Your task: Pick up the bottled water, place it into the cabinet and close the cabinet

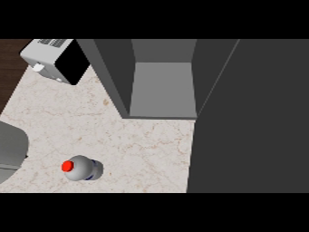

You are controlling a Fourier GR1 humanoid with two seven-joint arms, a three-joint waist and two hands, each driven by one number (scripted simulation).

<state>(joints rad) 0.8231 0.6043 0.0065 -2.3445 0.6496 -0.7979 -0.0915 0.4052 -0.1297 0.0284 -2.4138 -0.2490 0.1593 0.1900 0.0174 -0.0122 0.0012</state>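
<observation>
Water bottle (83,168) stands upright, red cap up, on the counter (137,145) near the front edge, well apart from the open cabinet (160,86) w/ its bare shelf ready; neither hand's in view, so can't tell their state.

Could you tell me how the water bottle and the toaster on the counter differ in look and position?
The bottle is small and rounded, with a red cap; the toaster is larger and boxy, white with a black side. The bottle stands near the front of the counter, while the toaster sits at the far left corner. The toaster lies close beside the open cabinet; the bottle is well apart from it. Both rest on the same pale marbled counter.
</observation>
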